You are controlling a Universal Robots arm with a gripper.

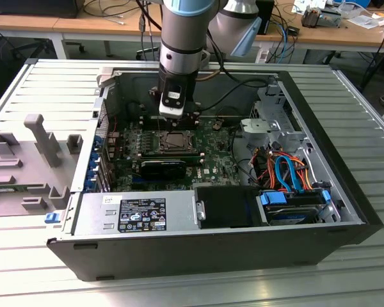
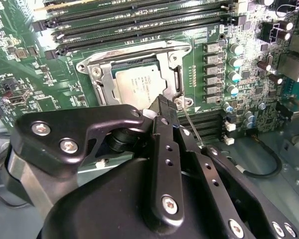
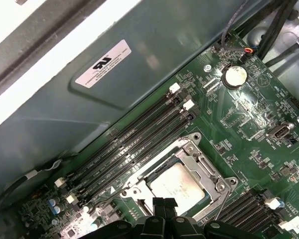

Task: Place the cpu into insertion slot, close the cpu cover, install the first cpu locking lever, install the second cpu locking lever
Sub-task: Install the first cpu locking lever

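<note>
The cpu lies flat in the insertion slot, its silver-grey top showing through the window of the cpu cover, which lies down over it. In the first wrist view the cpu sits inside the cover frame too. My gripper hovers at the socket's edge, fingertips pressed together with nothing seen between them. A thin wire locking lever runs out from the socket corner right beside the fingertips. In the exterior view the gripper hangs just above the socket.
Long black memory slots run along one side of the socket, with more in the second wrist view. Capacitors stand beside it. The open case's walls, a drive cage and coloured cables ring the motherboard.
</note>
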